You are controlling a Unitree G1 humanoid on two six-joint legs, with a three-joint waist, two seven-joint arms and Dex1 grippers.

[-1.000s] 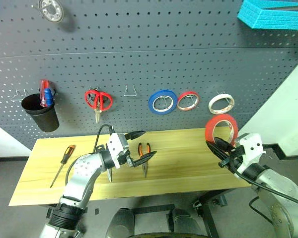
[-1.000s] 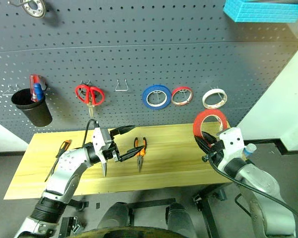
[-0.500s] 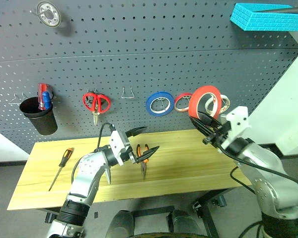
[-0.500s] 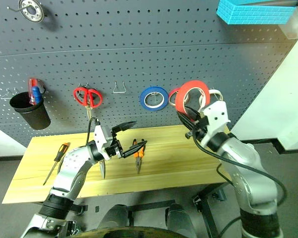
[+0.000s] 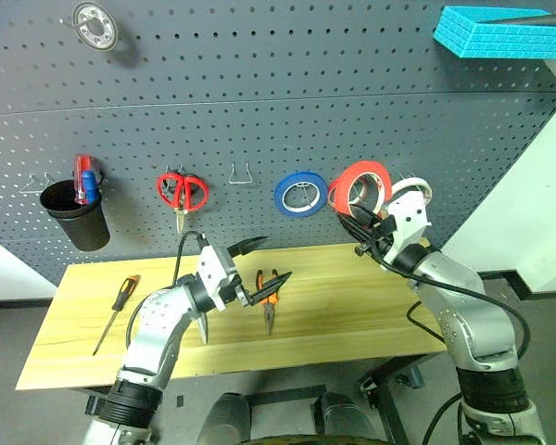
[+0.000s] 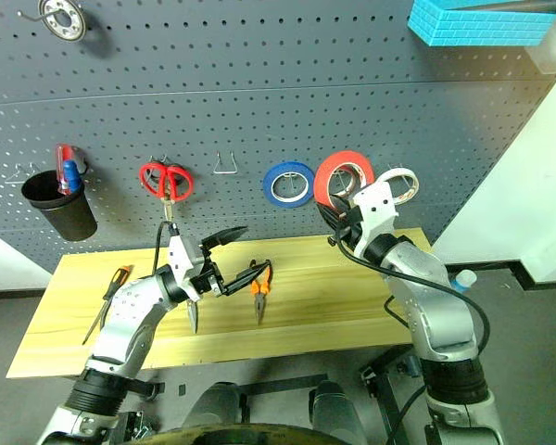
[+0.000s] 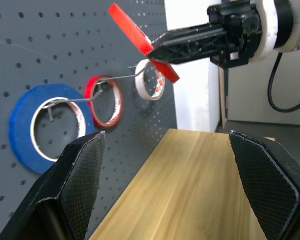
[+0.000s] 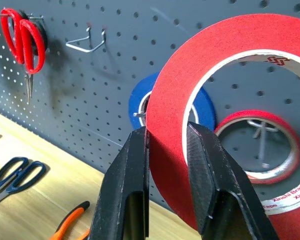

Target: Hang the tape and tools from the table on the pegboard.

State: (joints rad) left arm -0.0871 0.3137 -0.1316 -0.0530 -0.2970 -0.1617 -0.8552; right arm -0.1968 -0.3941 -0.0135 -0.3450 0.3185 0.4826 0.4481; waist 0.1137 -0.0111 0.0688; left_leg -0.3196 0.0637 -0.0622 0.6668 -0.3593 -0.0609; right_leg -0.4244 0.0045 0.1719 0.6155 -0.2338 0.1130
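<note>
Tape [image 5: 361, 185], the big red roll, is up in the air right in front of the pegboard [image 5: 259, 111]. The right claw [image 8: 166, 150] pinches its rim between two black fingers, so the roll stands on its edge with its hole facing the board. I think it is held this way so the hole can slide over a wire hook.

Three other rolls already hang close by: a blue roll [image 5: 301, 194], a small red roll [image 7: 106, 101] and a white roll [image 6: 398, 184]. The big red roll is in front of the small red one. That hook is taken, but the big roll can go on it too. An empty wire hook [image 5: 241, 172] sits between the red scissors [image 5: 183, 193] and the blue roll.

The left claw [image 5: 259, 269] is wide open and holds nothing. It hovers over the worktop [image 5: 352, 306], near the pliers [image 5: 270, 295]. The screwdriver [image 5: 117, 308] lies far to the left on the wood. A black cup [image 5: 74, 213] hangs at the left end of the board.

The right wrist view shows the pinch up close, and the blue-grey scissors [image 8: 12, 172] lying on the wood, which the left arm partly hides in the head views. The left wrist view shows the roll from the side, thin like a stripe, near the tip of a long wire.
</note>
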